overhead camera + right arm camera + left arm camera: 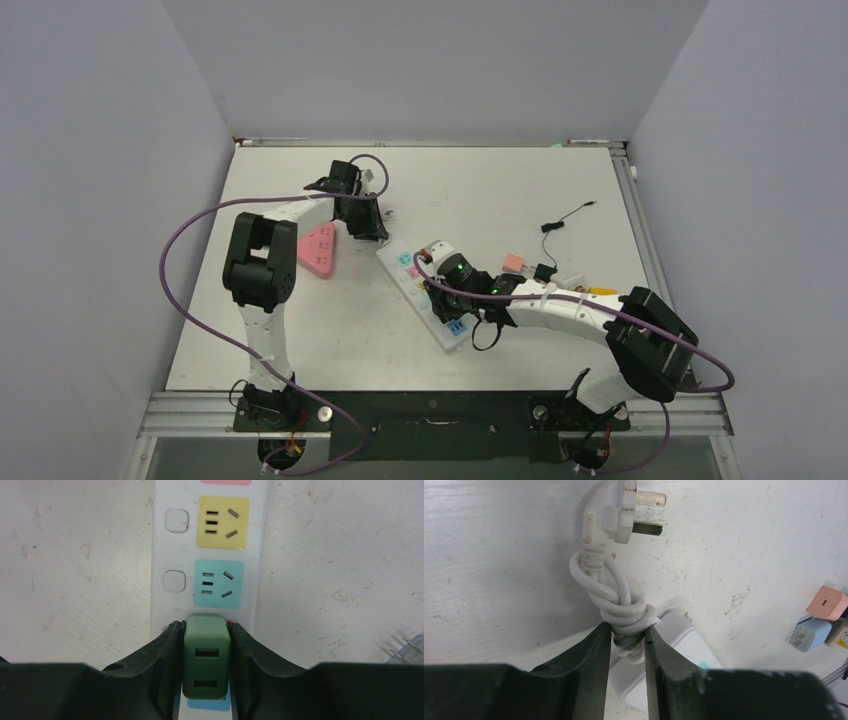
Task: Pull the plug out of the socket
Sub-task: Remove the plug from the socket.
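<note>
The plug (206,657) is a green block with two USB ports, standing in the white socket strip (160,555) between a light blue outlet (218,584) and a blue one. My right gripper (205,626) is shut on the plug, one finger against each side. In the top view the right gripper (440,285) covers the middle of the strip (395,262). My left gripper (628,630) is shut on the knotted white cable (626,611) at the strip's far end (679,642); the cable's own pronged plug (616,512) lies loose on the table.
A pink triangular piece (320,250) lies left of the strip. Right of it are a pink charger (514,262), a black adapter (543,272) and a thin black lead (565,217). The left wrist view shows pink (829,602) and blue (810,634) chargers.
</note>
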